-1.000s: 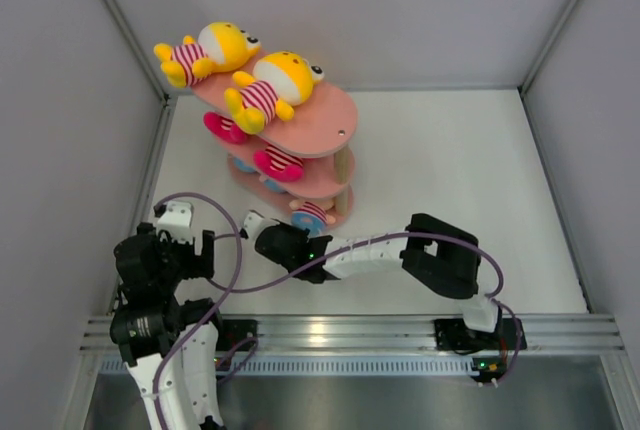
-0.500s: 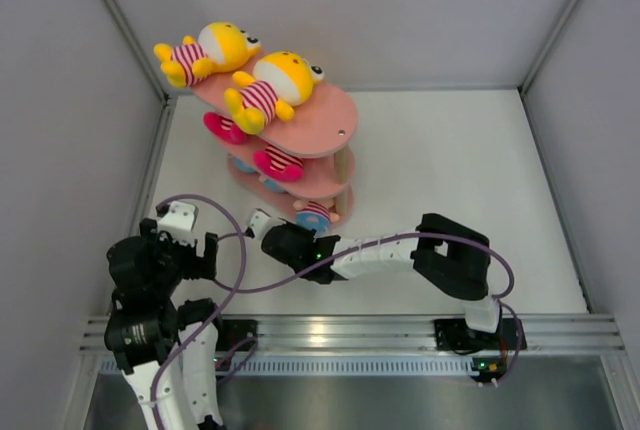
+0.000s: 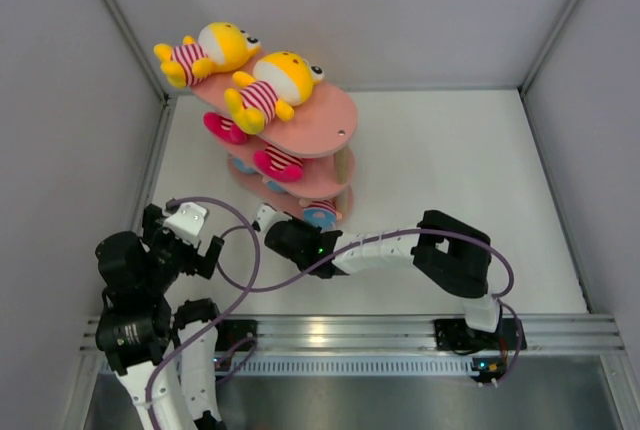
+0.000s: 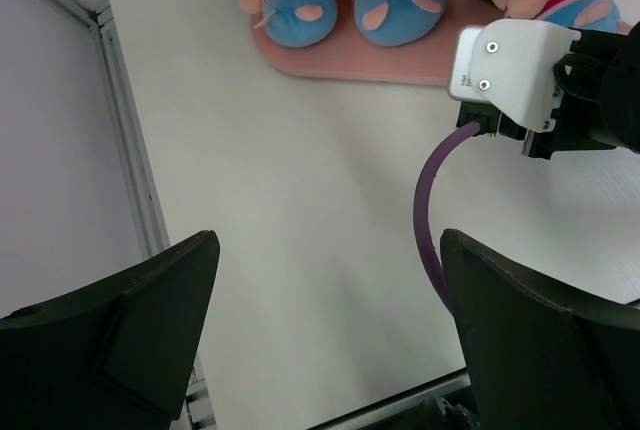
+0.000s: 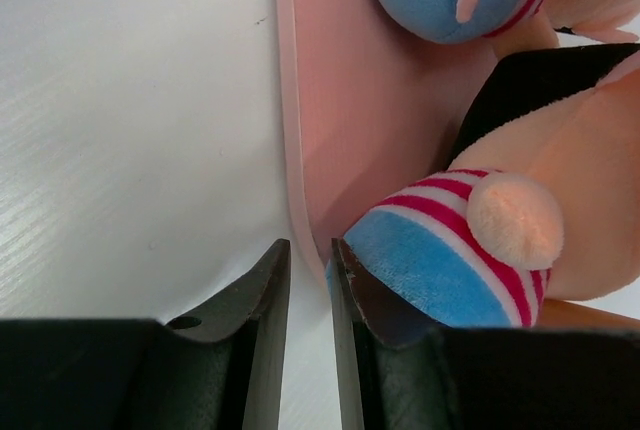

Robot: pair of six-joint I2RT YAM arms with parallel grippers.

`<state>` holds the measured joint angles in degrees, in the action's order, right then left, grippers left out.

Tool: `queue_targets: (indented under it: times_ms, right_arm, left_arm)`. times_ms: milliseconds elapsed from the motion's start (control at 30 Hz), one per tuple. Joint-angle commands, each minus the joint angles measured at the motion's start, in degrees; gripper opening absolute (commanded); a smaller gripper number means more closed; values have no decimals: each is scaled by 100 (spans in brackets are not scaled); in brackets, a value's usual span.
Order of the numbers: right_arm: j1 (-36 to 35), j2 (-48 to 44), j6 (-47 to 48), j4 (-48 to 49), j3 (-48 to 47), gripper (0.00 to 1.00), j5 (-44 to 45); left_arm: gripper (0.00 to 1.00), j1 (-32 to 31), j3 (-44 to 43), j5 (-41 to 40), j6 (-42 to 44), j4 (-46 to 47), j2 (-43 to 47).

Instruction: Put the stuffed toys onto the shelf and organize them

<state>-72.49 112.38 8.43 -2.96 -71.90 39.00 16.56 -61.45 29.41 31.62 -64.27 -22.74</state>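
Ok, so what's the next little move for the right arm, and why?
Probably push the right tool a little further toward the shelf, to nudge the toy in. Its jaws stand slightly apart with nothing between them, and the blue-shirted toy already lies on its lowest level, against one finger. A sideways sweep could drag the toy off.

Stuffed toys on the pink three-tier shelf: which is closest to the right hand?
The blue-shirted plush toy at the near end of the bottom board, beside the right hand; other blue ones lie farther along, yellow ones and pink ones higher up.
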Motion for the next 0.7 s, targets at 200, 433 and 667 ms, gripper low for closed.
queue_targets:
  times_ms: [200,433,667]
  right_arm:
    - [156,-164,10,-47,97,22,187]
    - [349,152,186,-3,-298,22,99]
    - [384,451,273,24,-632,22,11]
  left_arm:
    - [98,41,-86,-1700,-657,319,-257]
    - [98,41,-104,-1684,-701,319,-248]
    - [98,32,-86,-1754,-639,327,-240]
